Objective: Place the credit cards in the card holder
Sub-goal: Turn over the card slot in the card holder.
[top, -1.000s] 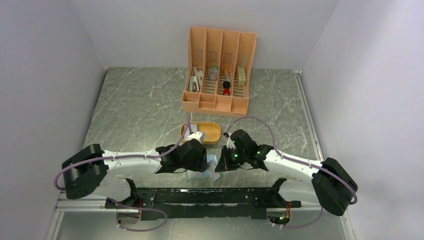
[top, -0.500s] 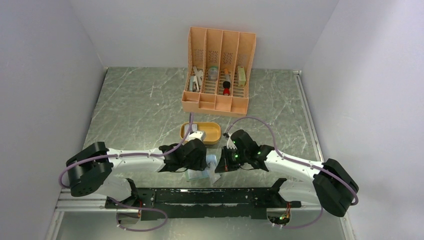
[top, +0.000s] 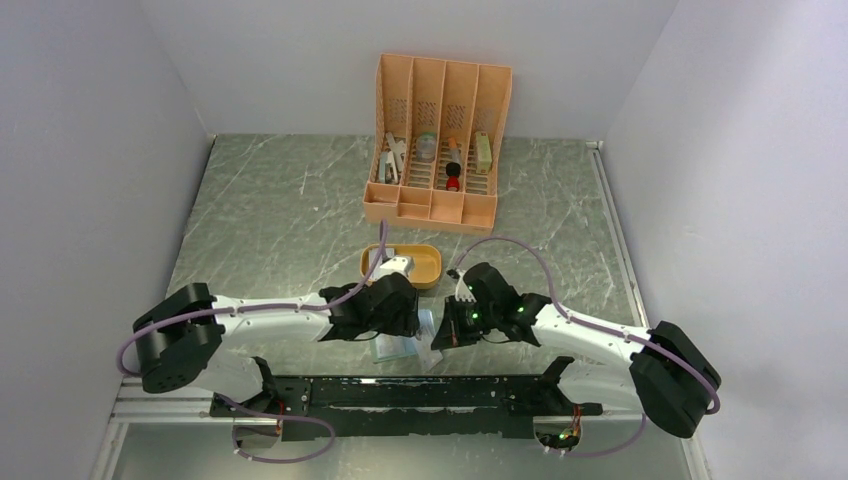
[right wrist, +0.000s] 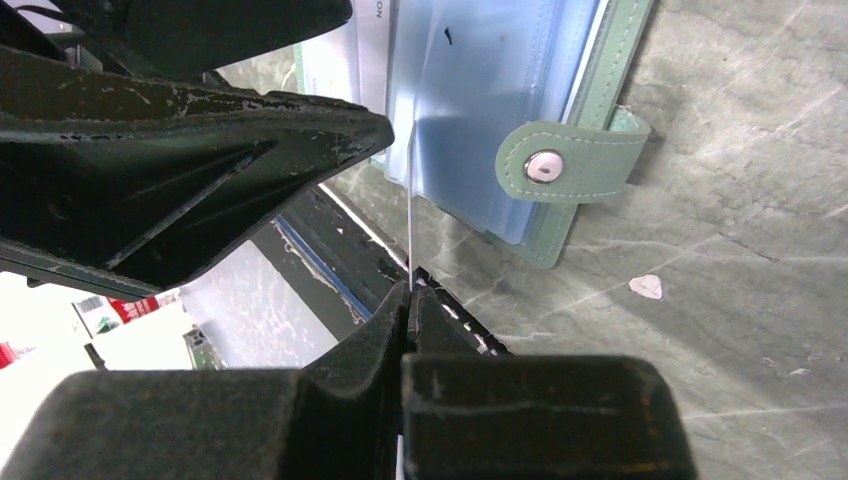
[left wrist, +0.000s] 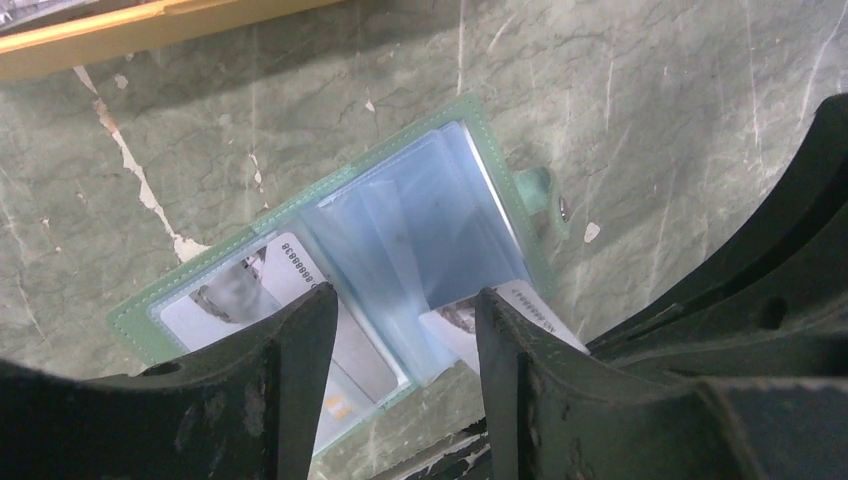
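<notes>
A: Where's the holder (left wrist: 400,210)?
B: Open flat by the table's (left wrist: 700,100) near edge.
A: Tools?
B: Over it hovers the left gripper (left wrist: 405,305), jaws partly apart, empty. The right gripper (right wrist: 408,290) pinches a card (left wrist: 520,305), its corner at the pocket.

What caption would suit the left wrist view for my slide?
Open left gripper frames an unfolded grey-green card holder with clear plastic pockets; one pale credit card sits inside.

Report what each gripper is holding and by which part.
The right gripper pinches a credit card, seen edge-on, by its near edge. The left gripper holds nothing; its jaws stand open over the card holder.
</notes>
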